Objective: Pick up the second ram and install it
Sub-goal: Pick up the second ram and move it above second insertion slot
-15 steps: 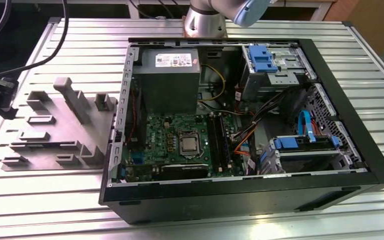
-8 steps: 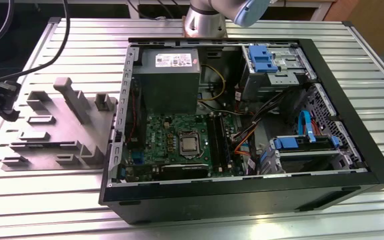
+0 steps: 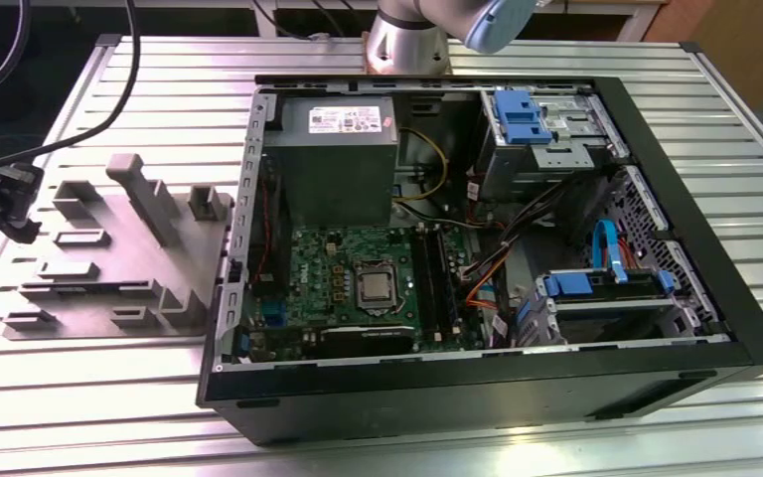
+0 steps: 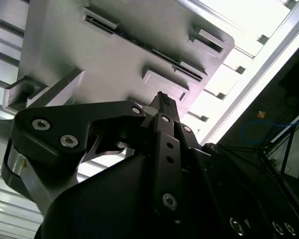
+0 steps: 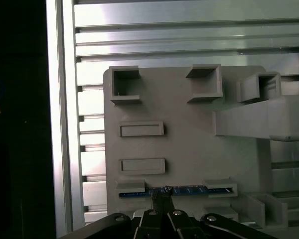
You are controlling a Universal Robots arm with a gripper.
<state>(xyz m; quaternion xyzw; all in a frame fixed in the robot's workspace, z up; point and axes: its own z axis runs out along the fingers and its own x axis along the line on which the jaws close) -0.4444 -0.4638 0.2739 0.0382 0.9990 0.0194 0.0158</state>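
end effector [image 5: 162, 197] – fingers pressed together – hovers over the second ram [image 5: 189, 190] seated in the grey fixture [image 5: 189, 144].

Lab: aluminium bench [image 3: 116, 397], open computer [image 3: 488, 393]

Open computer case and grey fixture on a slatted metal desk

In the exterior view, a grey plastic fixture [image 3: 116, 258] of blocks and slots lies on the ribbed desk [image 3: 76, 397] at the frame's left, just beside a black computer case [image 3: 488, 388] that lies open across the centre and right. Inside the case, a grey power-supply box [image 3: 335, 169] sits above a green board [image 3: 355, 278]. Blue drive brackets [image 3: 521, 114] stand at the upper right, and orange and red cables [image 3: 481, 268] run right of the board. Black cables [image 3: 103, 109] cross the upper left.
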